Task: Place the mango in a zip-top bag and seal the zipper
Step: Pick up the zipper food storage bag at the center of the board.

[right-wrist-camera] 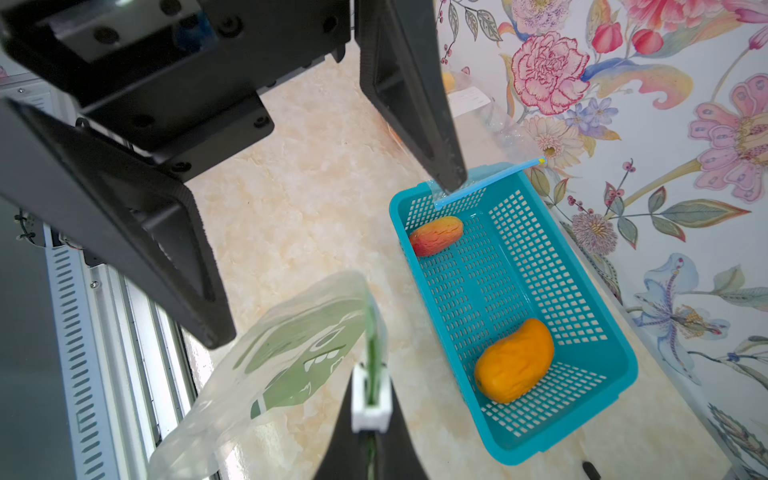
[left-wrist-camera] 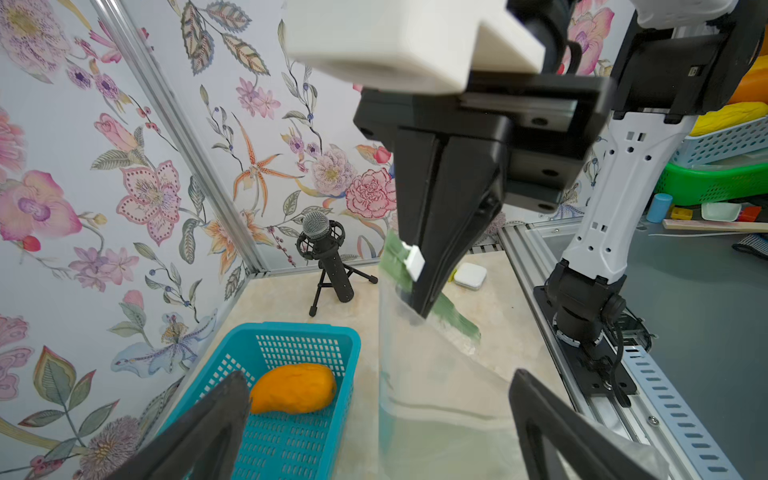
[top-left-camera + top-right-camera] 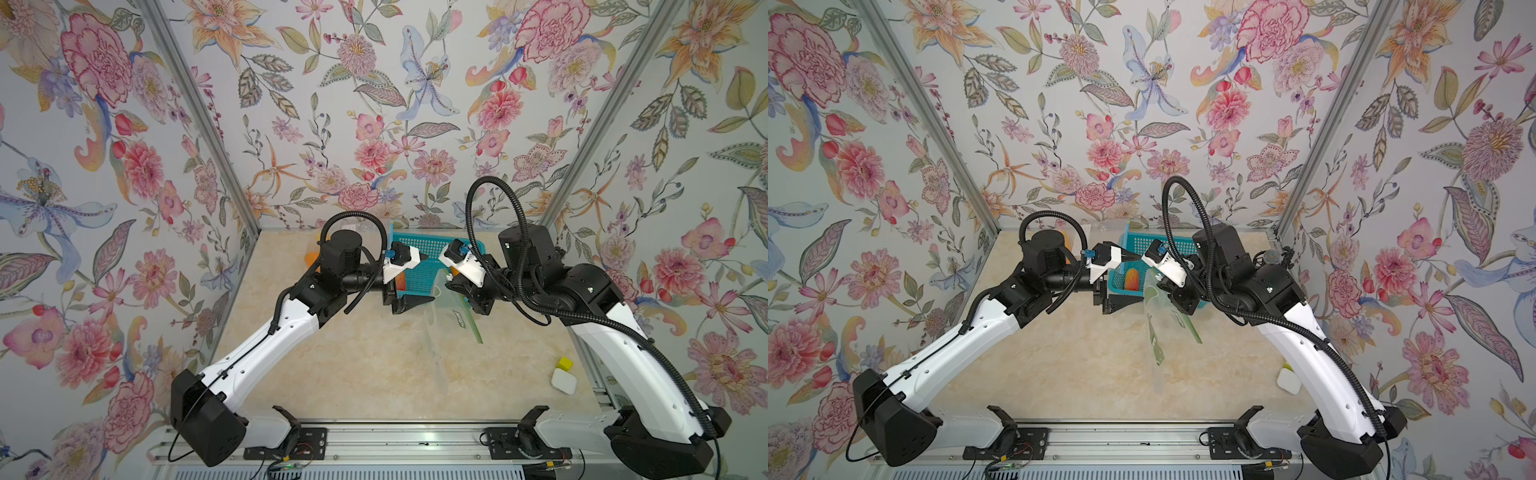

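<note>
Mango (image 1: 514, 360), orange, plump, faintly wrinkled skin, lies on the floor of the teal lattice basket (image 1: 623, 365) against one end wall; a reddish fruit (image 1: 436, 235) sits at the far end. Beside the basket hangs the zip-top bag (image 1: 291, 340), limp clear film with green print. Right end effector (image 1: 370, 436) is pinched tight on its green zipper strip at the white slider (image 1: 371, 399). Left end effector (image 1: 334, 257) gapes fully and carries nothing, over the marbled desk (image 1: 311, 187). We judge the risks as these: rounded fruit squirting from hard fingers, the light basket dragging along, and the one-point hold leaving the bag mouth collapsed flat
</note>
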`<move>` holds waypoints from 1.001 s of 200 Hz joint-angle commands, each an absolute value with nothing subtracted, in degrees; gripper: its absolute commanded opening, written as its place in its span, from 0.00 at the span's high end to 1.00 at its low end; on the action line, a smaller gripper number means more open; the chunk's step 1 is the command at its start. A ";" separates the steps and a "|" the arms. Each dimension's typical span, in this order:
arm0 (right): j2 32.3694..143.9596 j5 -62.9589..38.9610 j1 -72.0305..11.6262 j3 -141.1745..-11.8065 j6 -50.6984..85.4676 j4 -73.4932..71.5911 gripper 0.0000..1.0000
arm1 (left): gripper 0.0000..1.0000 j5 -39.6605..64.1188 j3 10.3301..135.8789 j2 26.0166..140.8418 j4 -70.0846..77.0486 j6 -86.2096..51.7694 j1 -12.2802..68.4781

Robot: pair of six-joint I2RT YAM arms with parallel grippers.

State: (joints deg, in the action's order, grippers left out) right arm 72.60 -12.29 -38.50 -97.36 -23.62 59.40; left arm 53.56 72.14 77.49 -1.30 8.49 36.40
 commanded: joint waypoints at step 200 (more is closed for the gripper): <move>66.63 -15.84 -36.69 -88.12 -19.85 54.87 0.54 | 1.00 52.55 68.50 81.27 13.96 -3.69 35.42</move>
